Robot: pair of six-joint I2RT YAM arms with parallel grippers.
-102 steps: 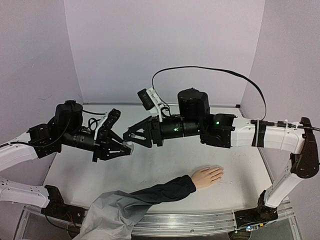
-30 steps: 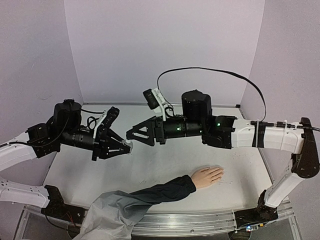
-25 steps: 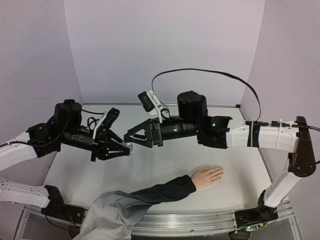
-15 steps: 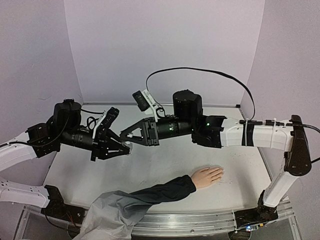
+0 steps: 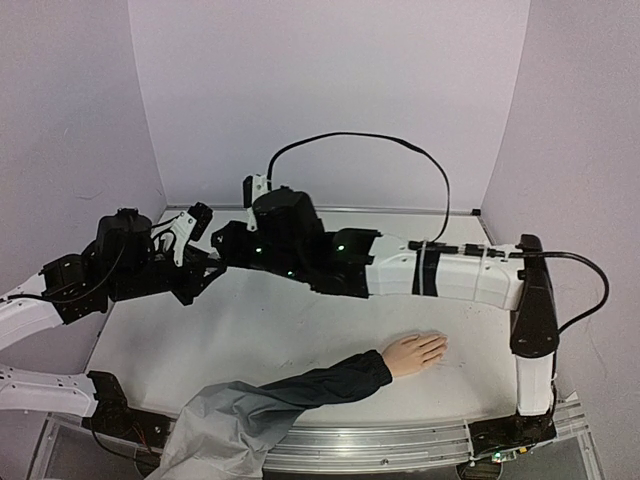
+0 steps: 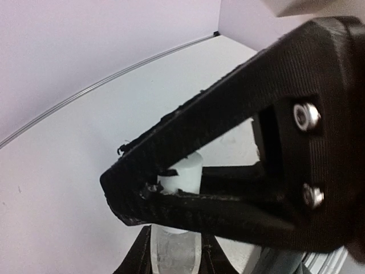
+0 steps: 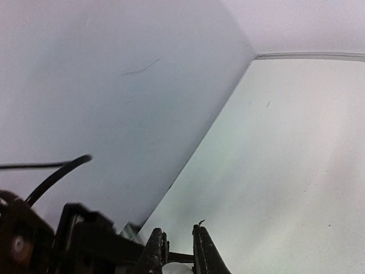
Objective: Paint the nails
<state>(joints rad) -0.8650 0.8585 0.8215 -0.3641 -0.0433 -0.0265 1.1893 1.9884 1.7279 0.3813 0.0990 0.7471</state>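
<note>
Left fingers (image 6: 138, 260) are gripping a small clear bottle (image 6: 177, 251) from both sides, and right fingers (image 6: 199, 214) are pinching its white cap (image 6: 183, 170) just above them. Nails (image 5: 440, 346), barely distinguishable, are sitting on the mannequin hand (image 5: 412, 353), which is lying flat on the table (image 5: 300, 330), well apart from both pairs of fingers.

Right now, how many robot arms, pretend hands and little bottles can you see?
Robot arms: 2, the left arm and the right arm
Pretend hands: 1, the mannequin hand
Little bottles: 1, the little bottle with a white cap
Total: 4
</note>
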